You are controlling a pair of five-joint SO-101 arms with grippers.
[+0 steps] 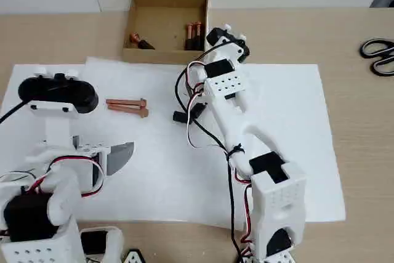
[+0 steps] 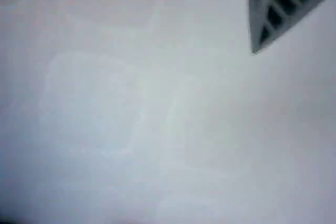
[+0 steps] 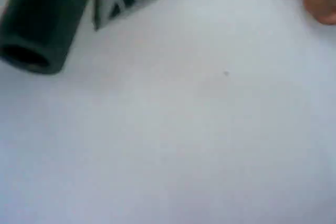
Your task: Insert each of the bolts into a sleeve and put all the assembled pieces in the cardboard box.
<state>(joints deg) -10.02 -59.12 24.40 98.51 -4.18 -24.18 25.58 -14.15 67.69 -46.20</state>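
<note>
Two loose bolts (image 1: 126, 106) lie side by side and touching on the white sheet (image 1: 277, 121), in its left half, a little in from the far edge. They are outside the cardboard box (image 1: 163, 23), so they look like the ones not yet paired with a sleeve. Lying flat and parallel, they can probably be taken one at a time.

Just beside them, toward the middle of the sheet, the right gripper (image 1: 191, 110) is clenched on a dark sleeve (image 3: 42, 24). In the right wrist view the sleeve's open bore shows and the copper bolt heads sit a short way off. I judge the sleeve is held low and close so that a bolt can be slid into it.

The left gripper (image 1: 120, 155) hangs over bare sheet nearer the sheet's near-left corner, apart from the bolts. Whether it is released or clenched I cannot tell. It seems parked there within reach of the bolts, ready to bring one to the sleeve.

The box stands on the tabletop (image 1: 357, 152) at the far edge of the sheet. It holds three assembled pieces: one by its left wall (image 1: 138, 41) and a pair against its right wall (image 1: 194, 35). By that count the task looks more than half done.

Scissors (image 1: 378, 53) rest near the right edge of the tabletop, well apart from the work.
</note>
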